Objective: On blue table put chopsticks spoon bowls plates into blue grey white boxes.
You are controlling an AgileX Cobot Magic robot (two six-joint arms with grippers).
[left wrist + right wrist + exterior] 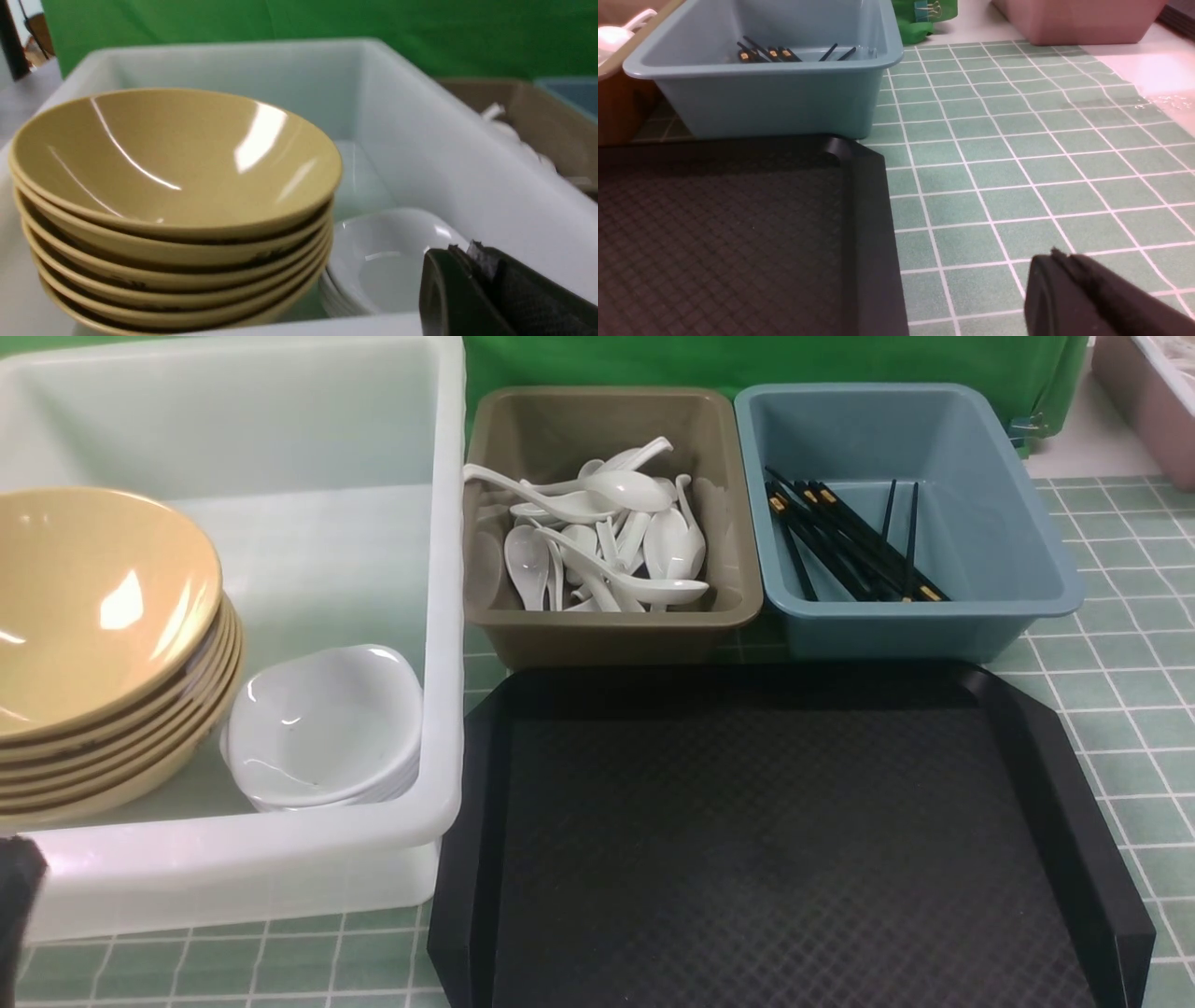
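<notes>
mustard-tan glossy bowls (89,644) sit stacked inside the large translucent white plastic box (280,859), with small white rounded-square plates (322,728) nested just beside them. white ceramic spoons (607,537) lie heaped in the grey-brown plastic box (616,625). black chopsticks with gold bands (845,537) lie in the dusty-blue plastic box (934,625). all three boxes stand on the pale green tiled table (1111,691), the white one left of the black textured tray (775,840) and the other two behind it. left gripper (467,254) is closed and empty at the white box's near rim; right gripper (1059,261) is closed and empty over the tiles beside the tray.
</notes>
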